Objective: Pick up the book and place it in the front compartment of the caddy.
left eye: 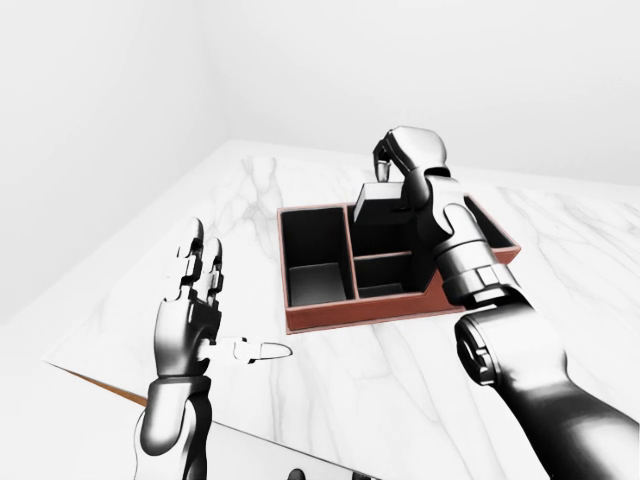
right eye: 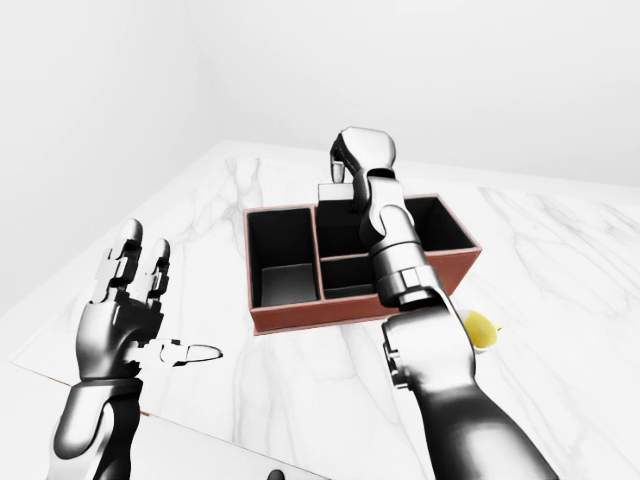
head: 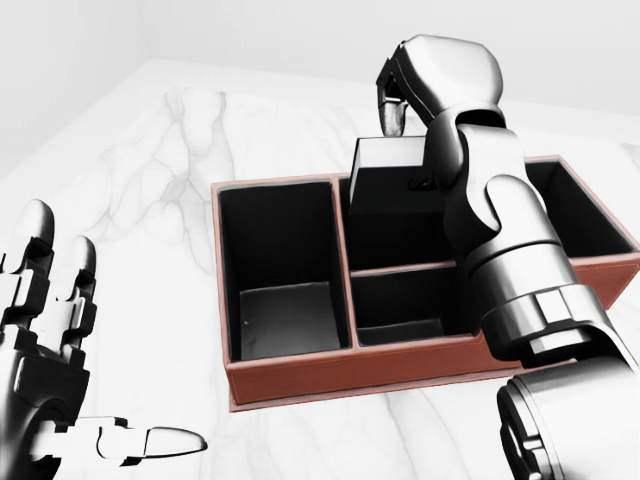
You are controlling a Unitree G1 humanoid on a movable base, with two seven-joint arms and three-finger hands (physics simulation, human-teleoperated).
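The caddy [head: 350, 375] is a red-brown box with black compartments on the white marble table, in the middle of the head view. A dark book [head: 385, 190] with a pale top edge stands upright in the upper middle compartment. Its lower part is sunk between the walls. My right hand [head: 402, 148] reaches over the caddy from the lower right and is shut on the book's top edge. My left hand [head: 100, 350] is at the lower left, open, fingers spread, away from the caddy. My right forearm hides part of the right compartment.
A small yellow object [right eye: 478, 330] lies on the table beside the caddy's lower right corner in the right-eye view. The table's near edge [left eye: 110, 390] runs across the bottom left of the left-eye view, and a pale wall stands behind the table.
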